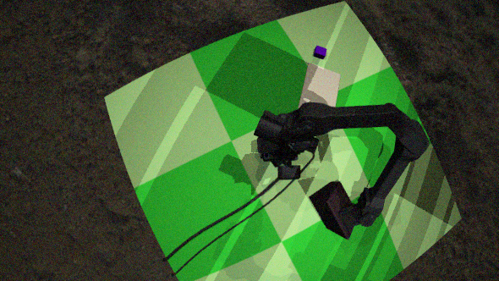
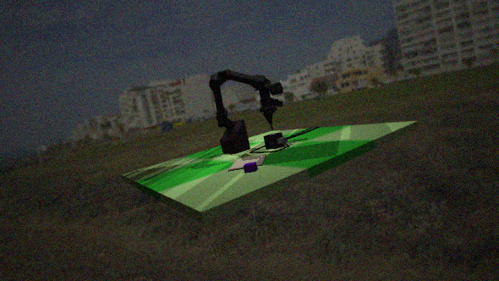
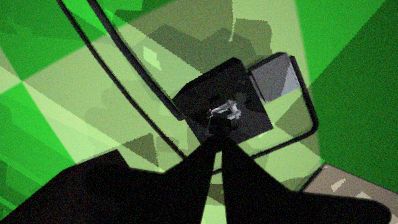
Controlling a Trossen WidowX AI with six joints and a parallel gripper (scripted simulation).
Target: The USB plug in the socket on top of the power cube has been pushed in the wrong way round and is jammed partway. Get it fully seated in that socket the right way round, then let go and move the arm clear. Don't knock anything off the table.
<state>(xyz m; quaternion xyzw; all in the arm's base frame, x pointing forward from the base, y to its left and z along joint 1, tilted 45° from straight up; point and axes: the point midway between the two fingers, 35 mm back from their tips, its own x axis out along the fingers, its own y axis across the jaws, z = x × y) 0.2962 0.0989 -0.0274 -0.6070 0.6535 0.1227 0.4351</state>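
Note:
The power cube (image 2: 272, 141) (image 3: 215, 87) is dark and stands on the table, with a grey block (image 3: 275, 80) at one side; the arm hides it in the top view. Light metal (image 3: 230, 108) shows over its top; I cannot tell whether it is the socket or the plug's metal end. My gripper (image 2: 271, 127) (image 3: 219, 142) points down above the cube, its fingers nearly together and shut on the small dark USB plug (image 3: 222, 125). The plug is mostly hidden by the fingertips; which way round it faces and whether it touches the socket cannot be told.
Two black cables cross the table (image 1: 178, 224); one reaches the cube's side, the other loops round to the grey block. A pale flat pad (image 1: 326, 85) (image 2: 237, 165) (image 3: 345, 186) lies near the cube, with a small purple block (image 1: 320, 52) (image 2: 250, 167) beyond it.

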